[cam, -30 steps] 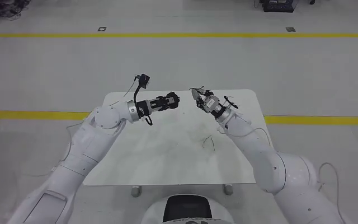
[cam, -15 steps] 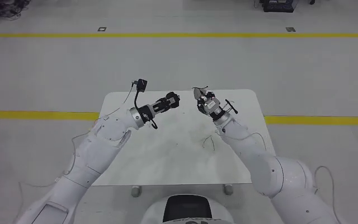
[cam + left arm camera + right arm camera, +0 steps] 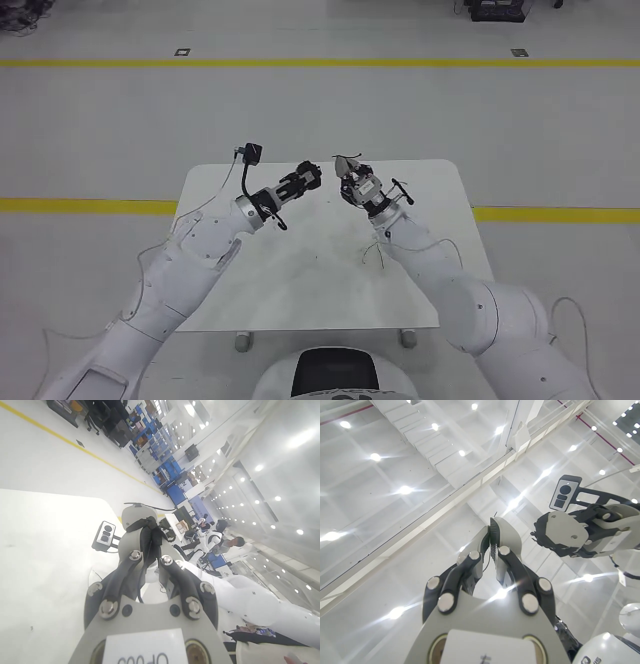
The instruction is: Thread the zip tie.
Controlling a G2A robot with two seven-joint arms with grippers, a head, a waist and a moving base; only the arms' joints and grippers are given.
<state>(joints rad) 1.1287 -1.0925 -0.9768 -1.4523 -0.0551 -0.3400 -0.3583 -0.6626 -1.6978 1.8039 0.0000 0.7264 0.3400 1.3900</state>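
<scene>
So both grippers are held up over the far part of the white table (image 3: pixel 300 285), close together, tips angled toward each other but not touching as far as can be seen from above. The right gripper (image 3: pixel 490 531) is clamped tight, pads pressed flat together, and a thin black zip tie (image 3: pixel 485 565) is pinched in there: a short tip is seen poking out past the fingertips, and the rest curls back between the finger links. The left gripper (image 3: pixel 148 526) is clenched too, with a thin black strand seen running down between its fingers, so it looks like the tie is gripped on that side as well. Whether it's the same tie at both ends can't really be told. A few loose zip ties (image 3: pixel 372 252) are left lying on the table, nearer the robot, under the right arm.
</scene>
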